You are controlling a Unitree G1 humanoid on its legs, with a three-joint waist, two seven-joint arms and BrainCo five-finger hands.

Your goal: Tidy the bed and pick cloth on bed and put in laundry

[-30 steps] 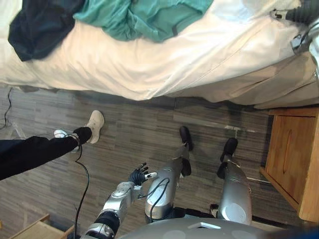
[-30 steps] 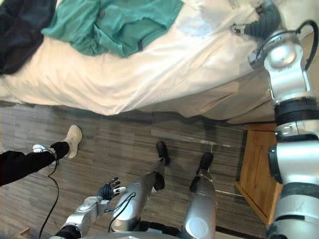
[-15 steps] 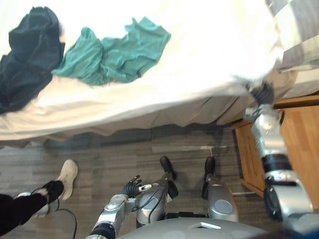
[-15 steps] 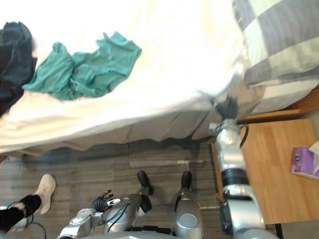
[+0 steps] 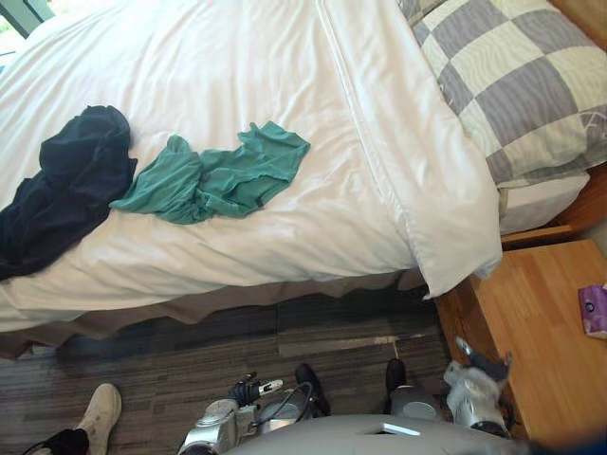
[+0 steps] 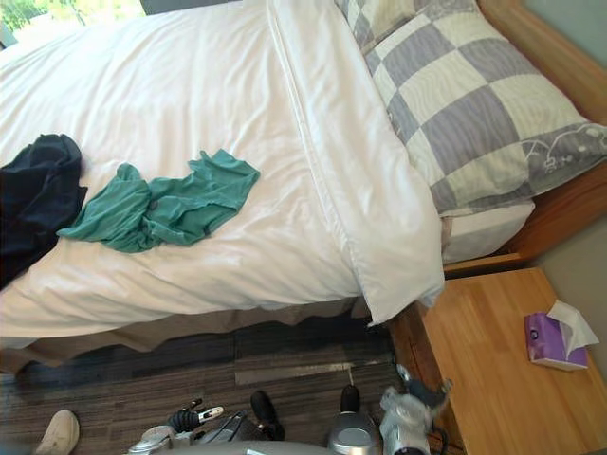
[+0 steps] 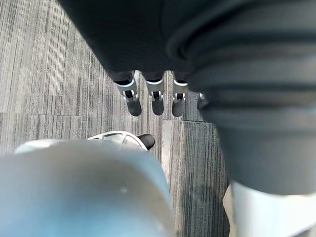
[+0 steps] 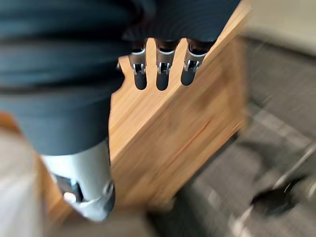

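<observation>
Left eye view: camera tilted up since half second ago, so things themselves not shifted. On duvet (image 5: 285,76), by near edge of bed (image 5: 190,308): teal cloth (image 5: 213,178); dark cloth (image 5: 62,185) just beside it, toward foot end. Off duvet corner now, dropped beside nightstand (image 5: 541,332): right robot hand (image 5: 474,368).

Right eye view: left robot hand (image 6: 185,417) low over floor (image 6: 142,374).

Left wrist view: fingers (image 7: 157,101) straight, holding nothing.

Right wrist view: fingers (image 8: 161,76) straight, empty, nightstand wood beyond.

Judged: tidying likely not finished; right hand to pillow end of bed next.
</observation>
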